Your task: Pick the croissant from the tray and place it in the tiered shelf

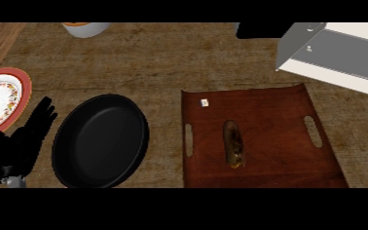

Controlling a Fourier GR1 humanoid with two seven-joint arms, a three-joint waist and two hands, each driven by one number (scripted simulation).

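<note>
First, in the head view, the brown wooden counter [158, 68] fills the picture. On its right half lies a dark brown tray [277, 119], flat on the counter, with one long handle slot near its left side and one near its right side. The croissant [233, 151] lies on this tray, a little left of the middle and toward the near edge. It is long and narrow, with its length running from near to far, and nothing touches it. Near the far left corner of the tray there is a small white scrap [204, 103]; I cannot tell what it is. The tiered shelf [323, 48] stands at the upper right, beyond the far right corner of the tray, turned at an angle and cut by the right edge. Just left of the tray, apart from it, lies a black plate [101, 141]. The left hand [27, 134] shows at the lower left edge, just beside this plate, resting with its fingers straight and pointing up, and it holds nothing. Behind it, at the left edge, is a plate with a red rim [10, 95]. A grey cup [86, 28] stands at the far edge. The right hand does not appear.
</note>
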